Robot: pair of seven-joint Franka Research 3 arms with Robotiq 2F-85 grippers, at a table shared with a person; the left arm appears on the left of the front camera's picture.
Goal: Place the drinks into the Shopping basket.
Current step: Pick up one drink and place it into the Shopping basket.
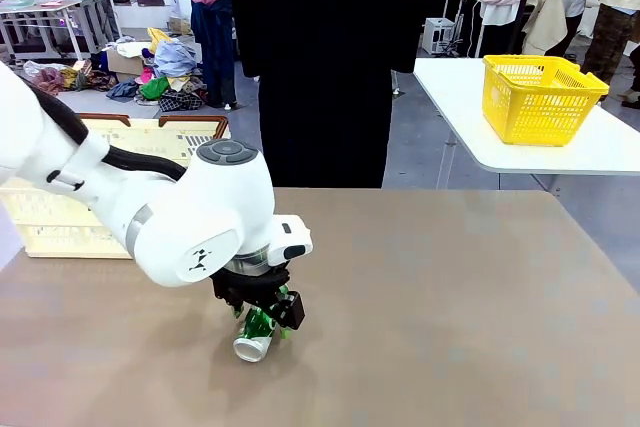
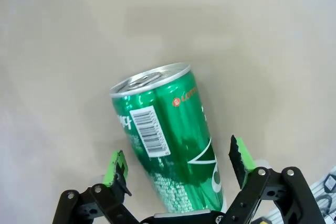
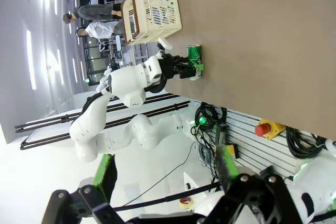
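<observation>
A green drink can (image 1: pixel 256 333) with a silver end lies on its side on the brown table, near the front edge. My left gripper (image 1: pixel 264 313) is down over it. In the left wrist view the green can (image 2: pixel 168 145) sits between the green pads (image 2: pixel 116 167), and the jaws stand wide and open around it, not pressed on it. The cream Shopping basket (image 1: pixel 90 217) with its brown rim stands at the table's far left. My right gripper (image 3: pixel 165 169) is open and holds nothing; from well back it looks at the can (image 3: pixel 195 55) and the basket (image 3: pixel 155 9).
A person in black (image 1: pixel 330 67) stands at the far side of the table. A bright yellow basket (image 1: pixel 540 97) sits on a separate white table at the back right. The brown tabletop (image 1: pixel 450 297) stretches bare to the right of the can.
</observation>
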